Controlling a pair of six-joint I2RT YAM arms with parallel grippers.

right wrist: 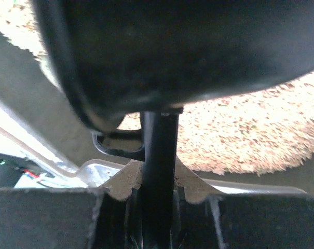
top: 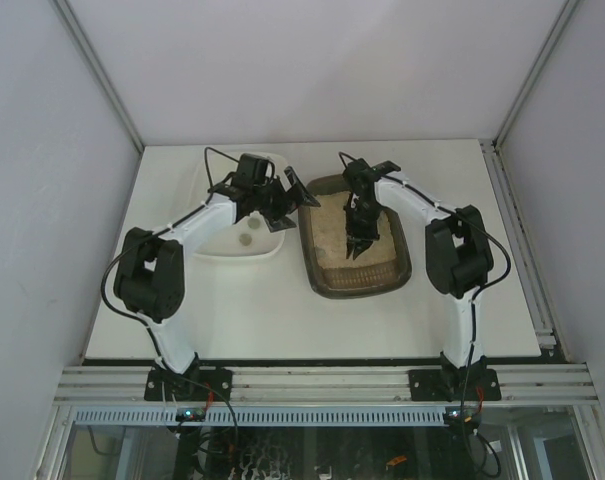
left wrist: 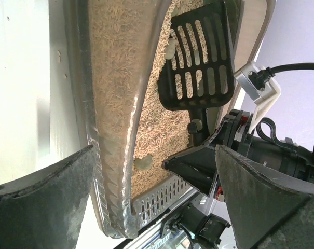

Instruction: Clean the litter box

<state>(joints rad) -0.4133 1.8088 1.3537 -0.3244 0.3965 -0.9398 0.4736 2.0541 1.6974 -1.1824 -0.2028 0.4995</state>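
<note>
Right fingers [right wrist: 48, 218] clamp the scoop [left wrist: 198, 57], left fingers [left wrist: 42, 202] gape. Two lumps [top: 244, 240] lie in the white tray [top: 212, 252]; the litter box [top: 403, 272] holds more.

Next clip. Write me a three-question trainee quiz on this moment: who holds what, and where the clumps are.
1. True or false: the left gripper is holding the scoop.
2. What is the right gripper working over? A) the litter box B) a sink C) a bucket
3. Fill in: two pale clumps lie in the ___ tray beside the litter box.

Key:
1. False. The left gripper hangs open; the right gripper is shut on the scoop's handle.
2. A.
3. White: they lie in the white tray.
</note>
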